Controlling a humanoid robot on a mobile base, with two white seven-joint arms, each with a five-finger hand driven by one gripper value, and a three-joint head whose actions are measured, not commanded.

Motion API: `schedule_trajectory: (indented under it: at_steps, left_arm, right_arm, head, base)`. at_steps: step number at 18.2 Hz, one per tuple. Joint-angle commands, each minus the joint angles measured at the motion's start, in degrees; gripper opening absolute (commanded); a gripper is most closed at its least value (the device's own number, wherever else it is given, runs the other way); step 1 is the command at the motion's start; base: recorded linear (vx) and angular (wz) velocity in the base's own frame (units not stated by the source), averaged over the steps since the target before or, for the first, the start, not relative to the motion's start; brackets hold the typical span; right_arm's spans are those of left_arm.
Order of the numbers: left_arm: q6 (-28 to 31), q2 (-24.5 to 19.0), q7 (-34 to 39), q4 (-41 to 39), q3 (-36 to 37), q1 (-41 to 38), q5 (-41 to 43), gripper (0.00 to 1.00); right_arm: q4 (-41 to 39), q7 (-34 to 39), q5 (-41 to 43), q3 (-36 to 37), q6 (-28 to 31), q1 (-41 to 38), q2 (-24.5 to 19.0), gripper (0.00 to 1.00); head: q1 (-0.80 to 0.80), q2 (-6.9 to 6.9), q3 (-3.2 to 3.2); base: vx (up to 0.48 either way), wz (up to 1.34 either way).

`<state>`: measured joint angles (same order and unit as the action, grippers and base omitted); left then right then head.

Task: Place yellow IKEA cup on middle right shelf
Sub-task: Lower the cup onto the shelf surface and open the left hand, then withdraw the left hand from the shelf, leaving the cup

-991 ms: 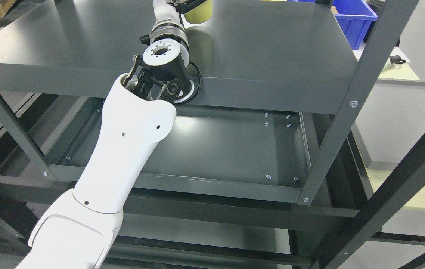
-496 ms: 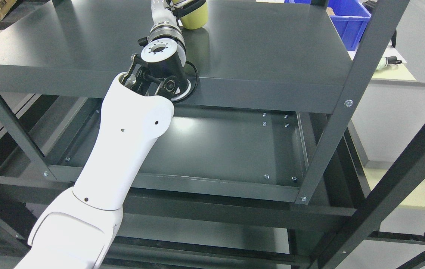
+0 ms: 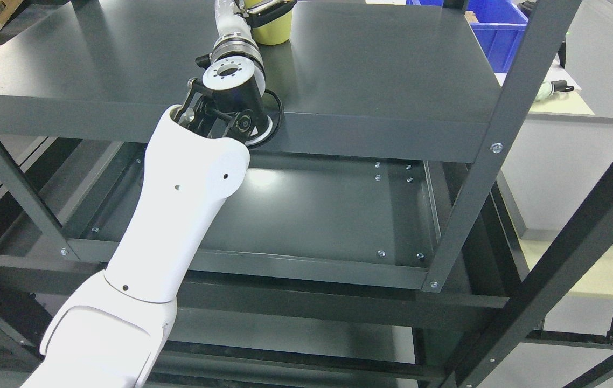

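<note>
Dark grey metal shelving [image 3: 392, 70] filled the view, its flat upper board running from nine o'clock to three o'clock, with a recessed lower tray [image 3: 312, 215] beneath it at the centre. From seven o'clock the robot's white left arm [image 3: 177, 215] rose diagonally over the board's front edge, its black-and-silver wrist joint [image 3: 231, 75] lying just above that edge. At twelve o'clock the left hand [image 3: 260, 8] was cut off by the frame's top, so only a dark part of its body showed, in front of the yellow IKEA cup [image 3: 273, 31]. That cup stood upright with its base on the board (its rim was out of view), near the board's far middle. At one o'clock a blue plastic bin [image 3: 495, 27] sat behind the rack's diagonal post [image 3: 506, 118]. A pale tabletop [image 3: 559, 105] lay at two o'clock.
</note>
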<state>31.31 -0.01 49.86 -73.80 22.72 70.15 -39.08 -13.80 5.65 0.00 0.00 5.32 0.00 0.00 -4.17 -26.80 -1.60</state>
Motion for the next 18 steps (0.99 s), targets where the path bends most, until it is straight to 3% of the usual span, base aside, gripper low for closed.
schedule_trajectory:
  at_steps: [1,18]
  left_arm:
    - [-0.2,-1.0,0.1,-2.4,-0.2,0.1,1.9,0.94]
    - [-1.3,-1.0,0.2,-4.0,-0.3,0.3,8.9,0.96]
  right_arm:
    - [0.0,-12.3,1.4,-1.0,0.0,-0.6,1.0,0.99]
    - [0.0,-12.3,1.4,-1.0,0.0,-0.6,1.0,1.0]
  head:
    - [0.0,0.0,0.0]
    - [0.0,0.0,0.0]
  base:
    - [-0.013,0.0]
    - [-0.016,-0.01]
